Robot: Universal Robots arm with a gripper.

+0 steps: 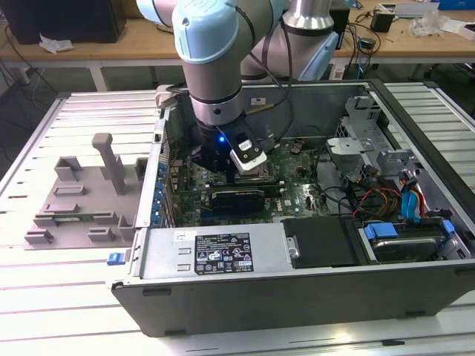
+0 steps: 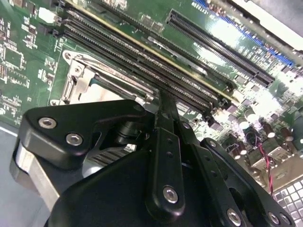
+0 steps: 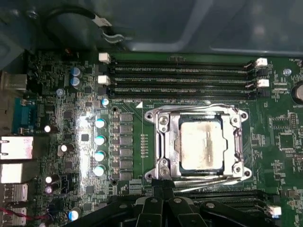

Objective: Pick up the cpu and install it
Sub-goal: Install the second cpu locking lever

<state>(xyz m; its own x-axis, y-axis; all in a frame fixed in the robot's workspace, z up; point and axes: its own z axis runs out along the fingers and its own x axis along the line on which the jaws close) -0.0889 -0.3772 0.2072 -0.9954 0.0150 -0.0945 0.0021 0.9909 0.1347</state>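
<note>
Fingers (image 2: 165,118) drawn together to a narrow black tip with nothing between them, poised just at the near edge of the socket frame (image 3: 161,124) in both wrist views. Behind the tip, black linkage plates and bolt heads of the gripper (image 3: 163,189), crowding the foreground of the second wrist view and hiding most of the socket there. Just beyond, in the first wrist view, the cpu (image 3: 201,144): lying flat inside the socket, dull silver top facing up and smeared with grey residue, nearly square so no real long axis, edges running parallel to the metal frame and to the memory slots (image 3: 180,78). Metal frame closed down over its margins, with a thin wire lever (image 3: 199,107) curving along the near side (whether latched or loose, hard to say). Further out, green motherboard (image 3: 85,109) with rows of capacitors on one side and white slot clips at the ends of the memory slots. In the exterior view, gripper (image 1: 226,167) sunk low inside the open computer case (image 1: 297,285), tip and socket both masked by the arm's wrist (image 1: 211,81) and its cameras. To the exterior view's left, a grey fixture tray (image 1: 78,196) on the slatted table (image 1: 89,297), close beside the case.
</note>
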